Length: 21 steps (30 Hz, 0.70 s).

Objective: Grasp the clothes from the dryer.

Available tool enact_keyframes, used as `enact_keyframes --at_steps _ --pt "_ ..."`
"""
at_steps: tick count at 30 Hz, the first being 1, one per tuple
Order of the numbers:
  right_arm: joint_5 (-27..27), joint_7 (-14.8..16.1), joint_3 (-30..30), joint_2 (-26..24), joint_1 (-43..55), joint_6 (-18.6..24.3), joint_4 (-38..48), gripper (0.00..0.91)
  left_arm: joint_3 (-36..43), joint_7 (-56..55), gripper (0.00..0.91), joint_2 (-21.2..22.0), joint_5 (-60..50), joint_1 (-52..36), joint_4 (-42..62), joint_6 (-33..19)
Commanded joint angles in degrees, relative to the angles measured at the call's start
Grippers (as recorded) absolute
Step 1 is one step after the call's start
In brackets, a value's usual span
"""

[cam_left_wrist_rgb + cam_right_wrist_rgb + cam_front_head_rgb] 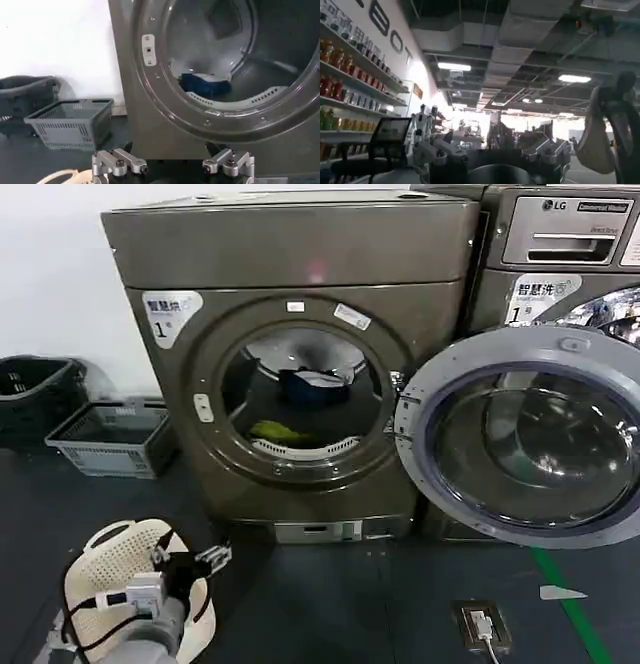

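Note:
The bronze-grey dryer [290,254] stands in front of me with its round door [530,434] swung open to the right. Inside the drum lie the clothes: a dark blue and white piece [312,387] at the back and a yellow-green piece [278,432] near the front lip. My left gripper [205,559] hovers low at the front left, below the porthole and well short of it. In the left wrist view the left gripper [172,167] is open and holds nothing, facing the dryer [150,125], with the blue piece [205,85] beyond. My right gripper [490,150] is open and points up at the room.
A grey basket [110,437] and a dark basket [35,389] sit on the floor left of the dryer. A white perforated basket [130,569] lies under my left arm. An LG machine [560,244] stands on the right behind the open door. A floor socket [482,624] is ahead.

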State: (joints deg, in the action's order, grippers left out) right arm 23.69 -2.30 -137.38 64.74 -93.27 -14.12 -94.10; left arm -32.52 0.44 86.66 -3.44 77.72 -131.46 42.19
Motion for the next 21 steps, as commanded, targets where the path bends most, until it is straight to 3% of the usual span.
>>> enact_keyframes --at_steps 1,21 --pt "-0.1 -0.2 0.1 -0.1 0.2 0.1 0.0 0.907 0.1 0.0 0.907 0.1 -0.1 0.0 0.3 2.8" --pt "-0.1 -0.2 0.2 0.4 0.0 0.3 -0.2 0.907 -0.1 0.1 0.907 0.2 0.1 0.3 0.0 2.8"
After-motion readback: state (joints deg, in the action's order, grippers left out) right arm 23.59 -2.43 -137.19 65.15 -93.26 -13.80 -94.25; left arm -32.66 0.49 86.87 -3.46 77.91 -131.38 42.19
